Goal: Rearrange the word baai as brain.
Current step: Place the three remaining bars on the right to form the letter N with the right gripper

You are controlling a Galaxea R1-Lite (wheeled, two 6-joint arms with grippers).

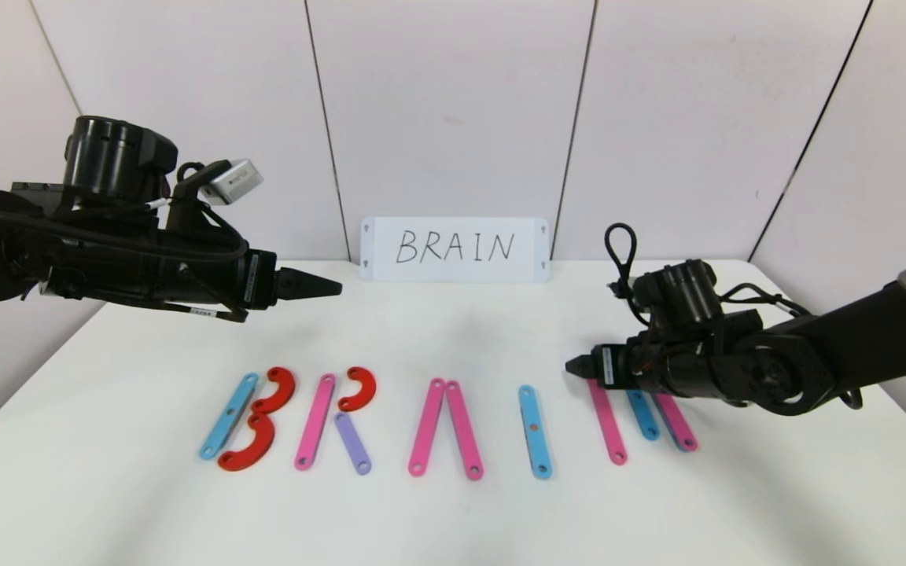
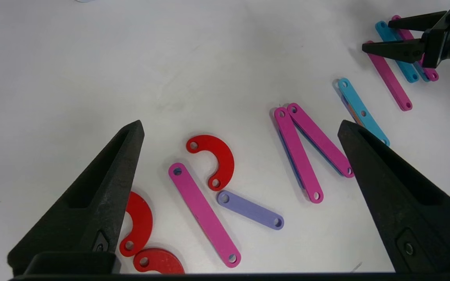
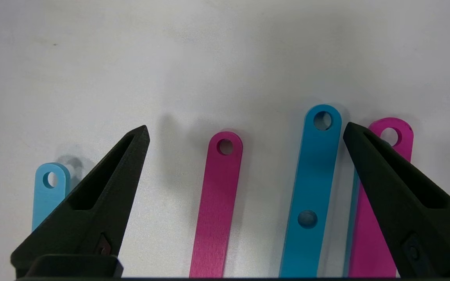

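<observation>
White tabletop (image 1: 453, 519) before a panelled wall, with strip letters laid in a single row along its near half so that they read from the robot's left to its right. Nearest the left end, a blue bar (image 1: 228, 416) with two red C-curves (image 1: 264, 417) forms B; beside it a pink bar (image 1: 314, 422), a third red curve (image 1: 358, 388) and a short purple bar (image 1: 353, 443) form R. Two pink bars (image 1: 447, 428) meeting at their far tips form A, still without a crossbar, and a lone blue bar (image 1: 535, 431) stands as I. At the right end, a pink bar (image 1: 607, 422), a shorter blue bar (image 1: 643, 415) and another pink bar (image 1: 675, 422) lie near one another, apparently the makings of N; the diagonal does not yet appear to join the uprights. The right gripper (image 1: 571, 366) hovers low over the far ends of these three strips, arm reaching in from the right, its fingers spread wide and holding nothing. The left gripper (image 1: 335, 287) is held higher, beyond the B and R, pointing inward, likewise spread and empty. Farthest back, the white card (image 1: 454, 248) lettered BRAIN leans on the wall as the spelling reference.
</observation>
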